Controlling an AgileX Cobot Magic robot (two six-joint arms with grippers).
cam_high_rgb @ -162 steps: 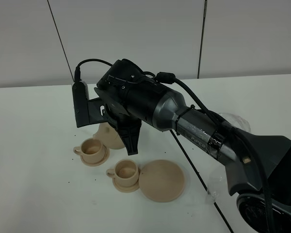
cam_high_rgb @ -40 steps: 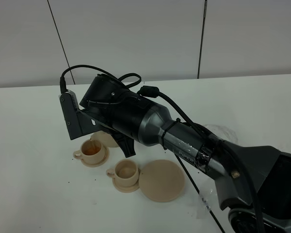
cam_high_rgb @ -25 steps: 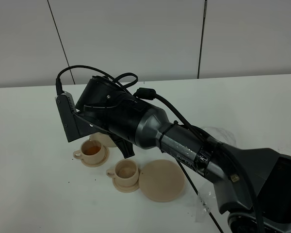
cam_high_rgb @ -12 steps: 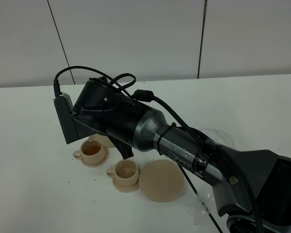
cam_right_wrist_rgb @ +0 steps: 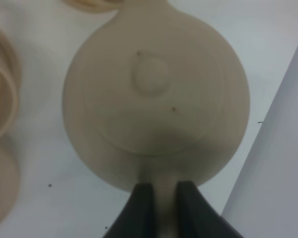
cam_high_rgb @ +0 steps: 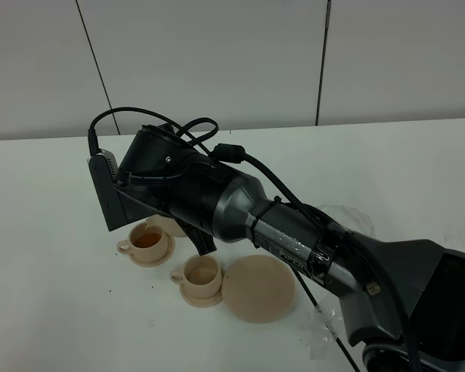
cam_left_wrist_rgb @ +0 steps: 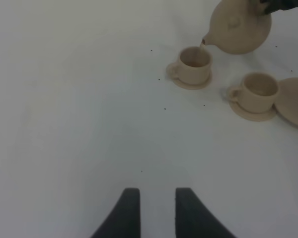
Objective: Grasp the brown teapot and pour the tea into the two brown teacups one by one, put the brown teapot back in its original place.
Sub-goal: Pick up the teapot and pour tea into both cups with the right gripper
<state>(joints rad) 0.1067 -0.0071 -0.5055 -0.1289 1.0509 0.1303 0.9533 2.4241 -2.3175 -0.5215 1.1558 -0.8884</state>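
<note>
The brown teapot (cam_left_wrist_rgb: 241, 27) hangs tilted, its spout just over the rim of the far-left teacup (cam_left_wrist_rgb: 193, 64). My right gripper (cam_right_wrist_rgb: 164, 198) is shut on the teapot's loop handle, and the lid knob (cam_right_wrist_rgb: 150, 74) shows from above. In the exterior high view the right arm hides all but a sliver of the teapot (cam_high_rgb: 164, 225). Amber tea lies in the left teacup (cam_high_rgb: 147, 242). The second teacup (cam_high_rgb: 200, 273) stands on its small saucer beside the large round saucer (cam_high_rgb: 257, 287), which is bare. My left gripper (cam_left_wrist_rgb: 153, 210) hovers over bare table, slightly open and holding nothing.
The white table (cam_high_rgb: 54, 310) stretches left of the cups. A thin black cable (cam_high_rgb: 310, 298) and some crumpled clear plastic (cam_high_rgb: 349, 217) lie on the table to the right of the large saucer. The right arm's bulk (cam_high_rgb: 217, 201) hangs over the cups.
Over the last second the right arm has barely shifted. Earlier on it swung left and tilted the teapot, and the left teacup now holds tea.
</note>
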